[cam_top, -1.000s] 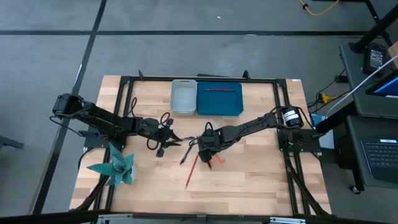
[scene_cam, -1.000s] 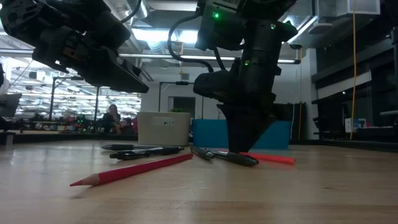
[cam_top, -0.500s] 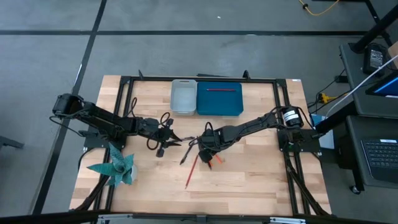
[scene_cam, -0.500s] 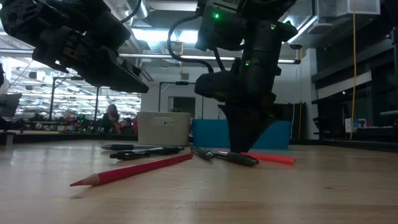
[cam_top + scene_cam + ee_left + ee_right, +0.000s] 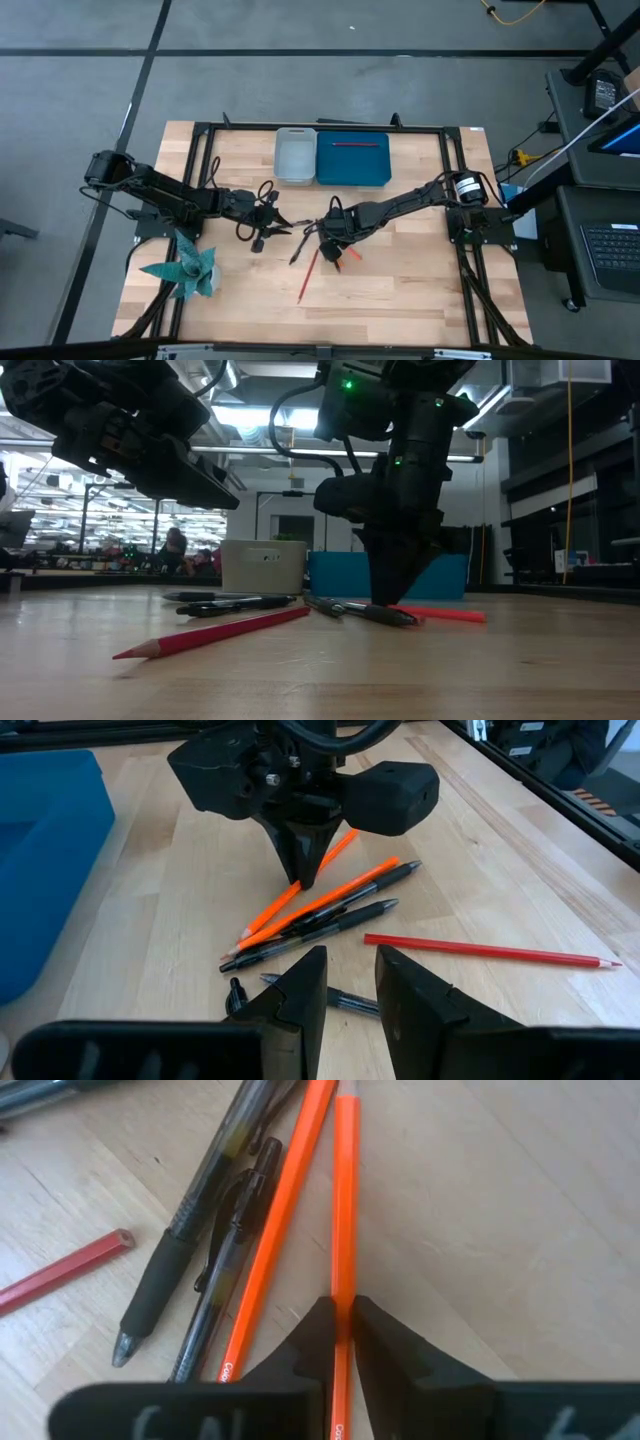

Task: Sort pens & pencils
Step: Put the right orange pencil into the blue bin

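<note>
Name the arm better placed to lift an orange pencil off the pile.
Right. Its tool is down on the pile with an orange pencil between its fingers. The left tool hangs open short of the pile.

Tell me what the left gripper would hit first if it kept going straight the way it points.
Probably the right gripper, or the pens and pencils under it. Depth is uncertain.

**Pens and pencils, mid-table cluster**

Two orange pencils (image 5: 300, 1210) lay side by side, touching two dark pens (image 5: 205, 1230). Red pencil (image 5: 490, 950) lay flat, apart from the cluster. Another red pencil (image 5: 352, 144) lay inside the blue bin (image 5: 330, 172).
</note>
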